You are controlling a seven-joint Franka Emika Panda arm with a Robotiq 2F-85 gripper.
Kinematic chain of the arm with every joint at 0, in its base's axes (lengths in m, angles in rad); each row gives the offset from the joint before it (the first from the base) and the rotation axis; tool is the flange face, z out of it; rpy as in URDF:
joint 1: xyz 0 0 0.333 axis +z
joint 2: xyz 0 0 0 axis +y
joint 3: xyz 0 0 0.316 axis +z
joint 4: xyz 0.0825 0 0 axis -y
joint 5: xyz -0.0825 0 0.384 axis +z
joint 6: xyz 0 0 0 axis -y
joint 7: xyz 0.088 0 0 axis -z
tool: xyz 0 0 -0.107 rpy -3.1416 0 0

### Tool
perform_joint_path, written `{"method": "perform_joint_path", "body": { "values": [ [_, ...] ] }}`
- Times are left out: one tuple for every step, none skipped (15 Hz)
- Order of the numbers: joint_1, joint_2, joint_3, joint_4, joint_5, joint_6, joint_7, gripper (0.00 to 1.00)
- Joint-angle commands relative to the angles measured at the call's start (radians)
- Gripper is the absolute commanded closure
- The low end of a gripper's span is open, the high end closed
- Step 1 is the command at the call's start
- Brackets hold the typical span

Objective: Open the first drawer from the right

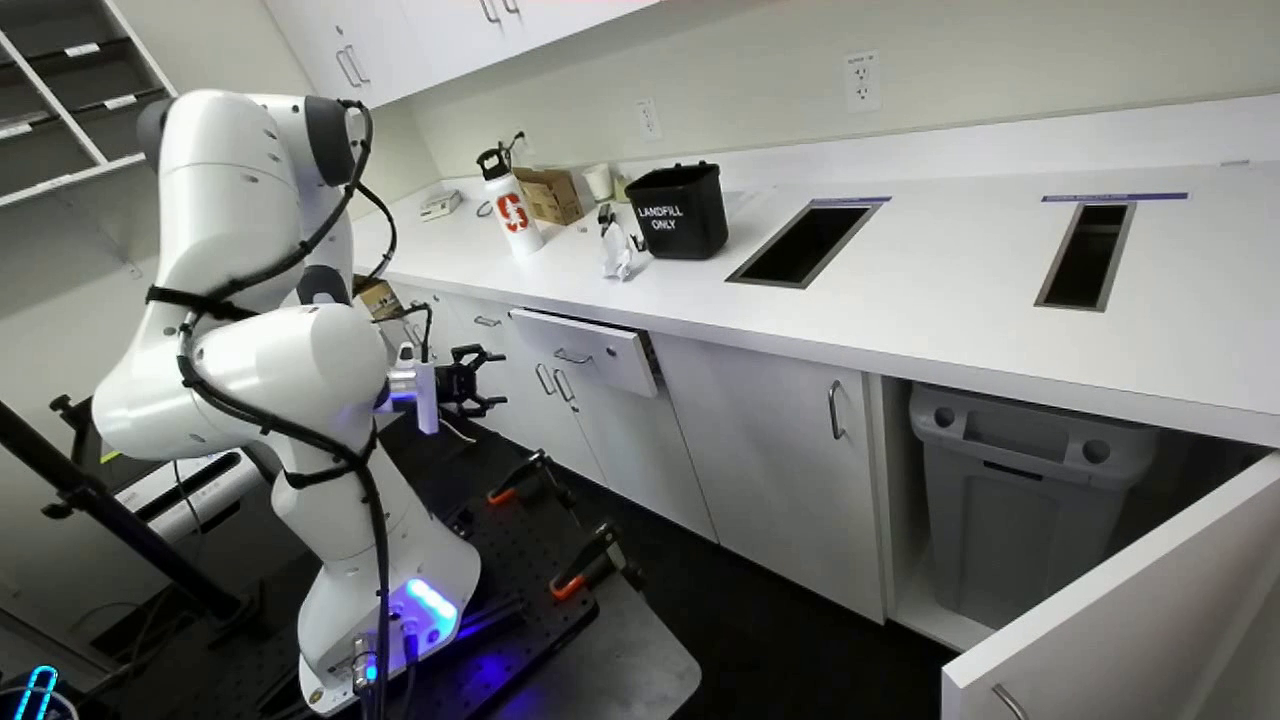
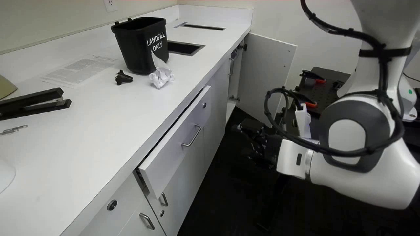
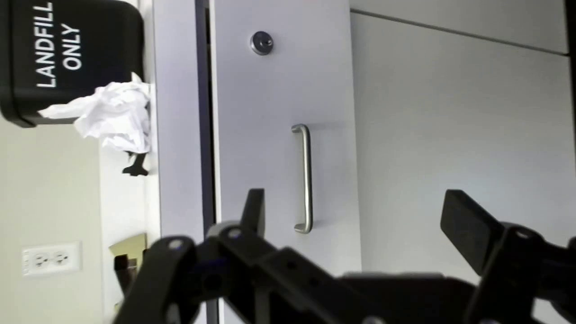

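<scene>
The drawer [image 1: 585, 347] has a flat white front with a round lock and a slim metal bar handle [image 1: 573, 357]. It stands slightly pulled out under the counter. A narrow dark gap shows behind its front [image 2: 177, 141], and its inner box is hidden. Its handle also shows in an exterior view [image 2: 192, 136]. In the wrist view the drawer front [image 3: 252, 112] appears turned sideways, with the handle [image 3: 307, 177] upright in the picture. My gripper [image 1: 497, 379] is open and empty. Its fingers [image 3: 355, 195] spread to either side of the handle's line in the wrist view.
The white counter [image 2: 98, 137] overhangs the drawer. On it are a black landfill bin [image 2: 141, 46], crumpled paper [image 2: 161, 76] and a stapler [image 2: 32, 101]. A cabinet door [image 2: 265, 72] stands open, with a grey bin [image 1: 1010, 500] inside. Clamps [image 1: 585, 560] sit on the robot's base table.
</scene>
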Motion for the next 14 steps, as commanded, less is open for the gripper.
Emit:
{"method": "perform_joint_path", "body": {
  "values": [
    [0.013,0.036,0.001,0.026,-0.017,-0.066,0.008,0.00],
    [0.032,0.064,-0.008,0.049,-0.026,-0.107,0.009,0.00],
    [0.043,0.081,-0.013,0.065,-0.030,-0.124,0.009,0.00],
    [0.047,0.090,-0.015,0.074,-0.031,-0.130,0.009,0.00],
    [0.047,0.093,-0.016,0.079,-0.031,-0.132,0.009,0.00],
    [0.047,0.093,-0.017,0.081,-0.031,-0.132,0.009,0.00],
    [0.047,0.093,-0.017,0.082,-0.031,-0.132,0.009,0.00],
    [0.047,0.093,-0.017,0.082,-0.031,-0.132,0.009,0.00],
    [0.048,0.106,-0.031,0.087,-0.057,-0.131,0.017,0.00],
    [0.047,0.118,-0.041,0.092,-0.082,-0.125,0.021,0.00],
    [0.045,0.131,-0.051,0.099,-0.108,-0.125,0.025,0.00],
    [0.046,0.148,-0.062,0.108,-0.135,-0.136,0.020,0.00],
    [0.046,0.167,-0.075,0.116,-0.173,-0.141,0.020,0.00],
    [0.046,0.187,-0.088,0.126,-0.207,-0.153,0.026,0.00]
  ]
}}
